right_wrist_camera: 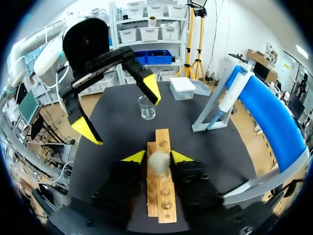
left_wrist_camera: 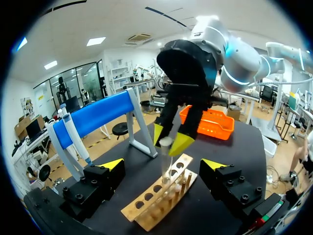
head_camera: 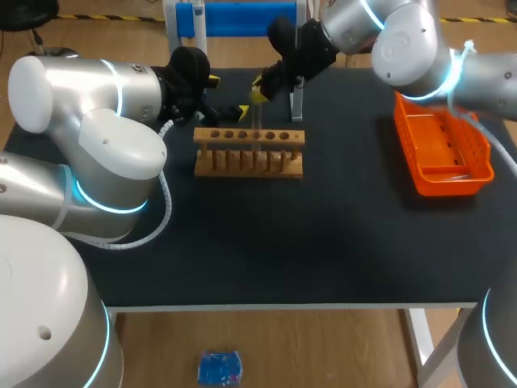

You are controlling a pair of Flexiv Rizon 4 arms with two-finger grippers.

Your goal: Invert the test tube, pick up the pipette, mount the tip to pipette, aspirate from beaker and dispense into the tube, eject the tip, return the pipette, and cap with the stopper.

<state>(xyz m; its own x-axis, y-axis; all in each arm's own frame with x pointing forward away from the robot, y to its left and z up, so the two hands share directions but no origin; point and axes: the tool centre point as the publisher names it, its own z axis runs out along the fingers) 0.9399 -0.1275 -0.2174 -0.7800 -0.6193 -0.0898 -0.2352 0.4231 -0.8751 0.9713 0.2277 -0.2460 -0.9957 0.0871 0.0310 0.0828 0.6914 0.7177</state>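
A clear test tube (left_wrist_camera: 166, 164) stands upright in the wooden rack (head_camera: 249, 153), in a hole near its middle. My right gripper (head_camera: 258, 89) hangs over the rack. Its yellow fingertips (right_wrist_camera: 182, 156) flank the tube's top (right_wrist_camera: 159, 162) with a thin gap on each side, so it is open. My left gripper (head_camera: 216, 99) waits wide open just behind the rack, facing the tube, with nothing between its fingers. The pipette (left_wrist_camera: 73, 132) hangs on the blue stand (head_camera: 242, 18) at the table's back. A glass beaker (right_wrist_camera: 146, 107) stands beyond the rack's end.
An orange basket (head_camera: 443, 149) sits at the right side of the table. A white box (right_wrist_camera: 182, 88) lies near the beaker. The black table (head_camera: 266, 242) stretches bare in front of the rack.
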